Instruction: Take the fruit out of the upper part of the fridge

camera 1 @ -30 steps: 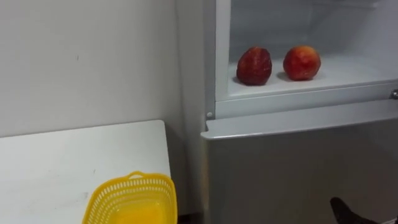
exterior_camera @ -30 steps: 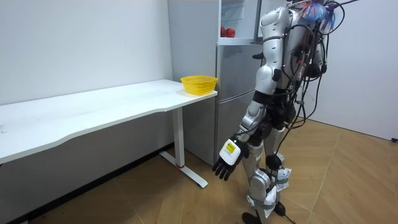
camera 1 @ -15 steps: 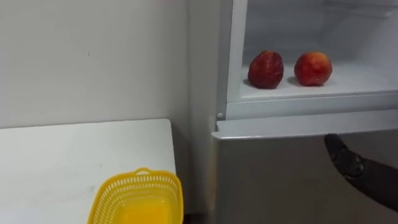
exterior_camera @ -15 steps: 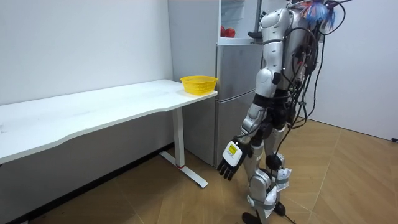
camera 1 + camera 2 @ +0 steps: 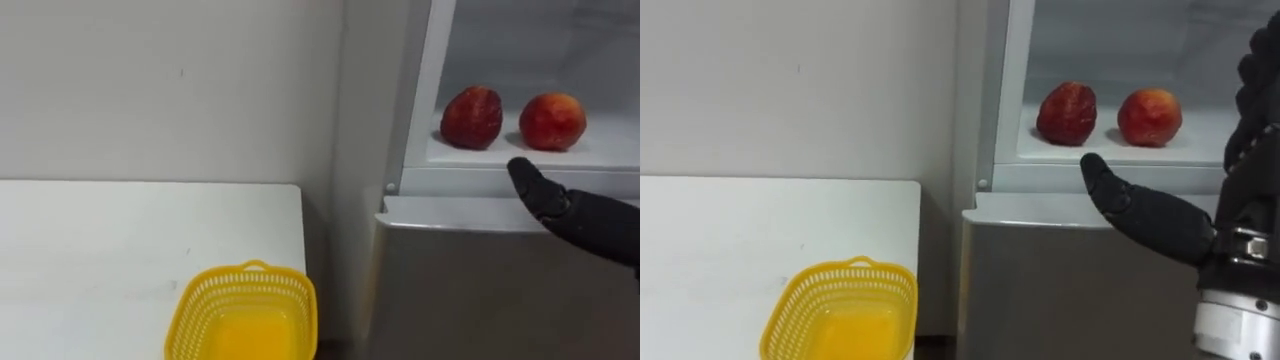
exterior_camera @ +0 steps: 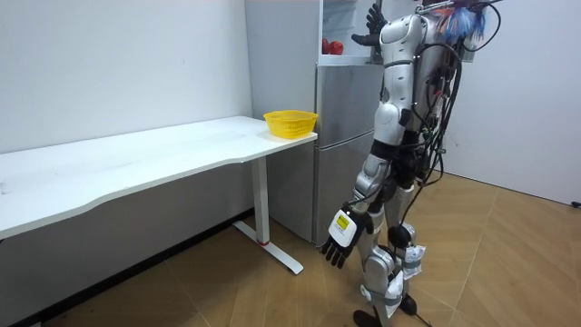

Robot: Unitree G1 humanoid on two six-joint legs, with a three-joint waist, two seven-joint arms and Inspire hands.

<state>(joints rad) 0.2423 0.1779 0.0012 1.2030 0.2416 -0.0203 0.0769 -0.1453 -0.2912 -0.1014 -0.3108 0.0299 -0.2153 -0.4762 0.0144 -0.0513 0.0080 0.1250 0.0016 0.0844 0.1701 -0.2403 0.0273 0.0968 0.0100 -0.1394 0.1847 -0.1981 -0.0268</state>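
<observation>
Two red fruits lie side by side on the white shelf [image 5: 520,155] of the open upper fridge: a dark red one [image 5: 472,117] on the left and a rounder red-orange one [image 5: 552,121] to its right. My right hand [image 5: 1145,215] is raised in front of the shelf's front edge, just below and before the fruits, open with its fingers [image 5: 1260,90] spread and touching neither fruit. In the room view that right hand [image 6: 368,23] is up at the fridge opening. My left hand [image 6: 338,238] hangs open by my thigh.
A yellow plastic basket [image 5: 245,315] stands at the right end of the white table [image 5: 100,240], close to the fridge. The grey lower fridge door [image 5: 480,290] is closed. I stand facing the fridge, with the table on my left and a white wall behind it.
My right hand has risen from the lower right corner up to the shelf's front edge. The whole picture has shifted right, so the camera moved. The fruits and left hand stay put.
</observation>
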